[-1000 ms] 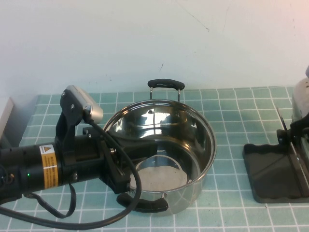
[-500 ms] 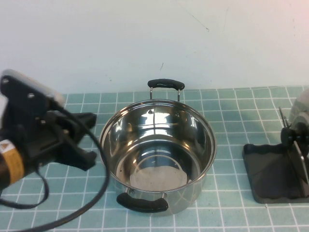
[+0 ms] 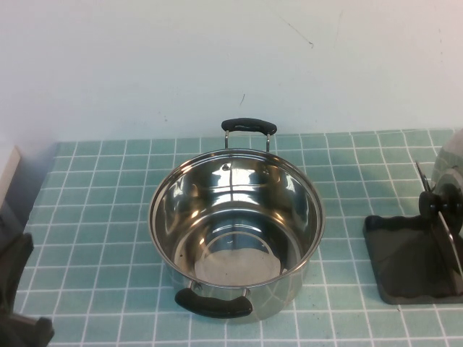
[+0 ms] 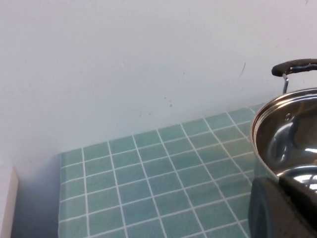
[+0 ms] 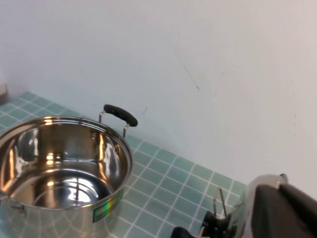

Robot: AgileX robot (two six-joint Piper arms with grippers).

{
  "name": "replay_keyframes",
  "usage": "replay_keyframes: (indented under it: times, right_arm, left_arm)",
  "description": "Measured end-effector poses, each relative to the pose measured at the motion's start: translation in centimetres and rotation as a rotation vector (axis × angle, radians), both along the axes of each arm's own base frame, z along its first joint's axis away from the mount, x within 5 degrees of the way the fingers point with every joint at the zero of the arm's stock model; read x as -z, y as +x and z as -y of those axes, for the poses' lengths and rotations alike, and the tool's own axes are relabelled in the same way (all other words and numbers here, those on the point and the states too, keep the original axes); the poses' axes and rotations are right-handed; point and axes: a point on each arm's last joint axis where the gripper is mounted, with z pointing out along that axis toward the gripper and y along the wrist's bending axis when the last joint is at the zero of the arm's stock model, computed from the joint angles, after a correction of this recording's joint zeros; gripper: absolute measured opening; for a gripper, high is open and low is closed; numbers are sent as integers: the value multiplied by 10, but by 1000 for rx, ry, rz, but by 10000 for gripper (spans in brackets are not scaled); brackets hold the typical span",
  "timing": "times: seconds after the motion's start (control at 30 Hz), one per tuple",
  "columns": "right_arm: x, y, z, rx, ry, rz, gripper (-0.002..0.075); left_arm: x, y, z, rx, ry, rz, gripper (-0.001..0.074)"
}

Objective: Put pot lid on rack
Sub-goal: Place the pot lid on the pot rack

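Observation:
The pot lid (image 3: 450,217) is shiny steel and stands on edge at the far right, its black knob (image 3: 428,202) facing the pot. It stands in the rack's thin wires (image 3: 422,177) over the dark grey tray base (image 3: 405,267). My right gripper (image 5: 279,188) is outside the high view; in the right wrist view its dark fingers (image 5: 267,213) close on the lid's rim (image 5: 247,196). My left gripper (image 3: 18,303) is at the table's front left corner, away from the pot. In the left wrist view the left gripper (image 4: 279,181) looks shut and empty.
An open steel pot (image 3: 235,231) with two black handles stands mid-table and also shows in the left wrist view (image 4: 290,134) and the right wrist view (image 5: 59,163). A white wall runs behind the teal tiles. A pale block (image 3: 6,170) sits at the far left.
My left arm has pulled back out of the pot to the front left corner. The lid at the right has come a little lower and leftward into the rack.

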Motion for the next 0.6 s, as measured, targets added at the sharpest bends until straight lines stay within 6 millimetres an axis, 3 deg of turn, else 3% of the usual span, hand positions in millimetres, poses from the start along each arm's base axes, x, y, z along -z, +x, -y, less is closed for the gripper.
replay_keyframes:
  times: [0.17,0.33,0.6]
  right_arm:
    - [27,-17,-1,-34,56,34,-1]
    - [42,-30,-1,-51,79,74,-1]
    - [74,-17,-3,-48,70,-23,-1]
  left_arm:
    - [12,-19,-1,37,-52,34,-1]
    - [25,-24,3,92,-60,14,-1]
    - [45,-27,4,115,-30,-36,-1]
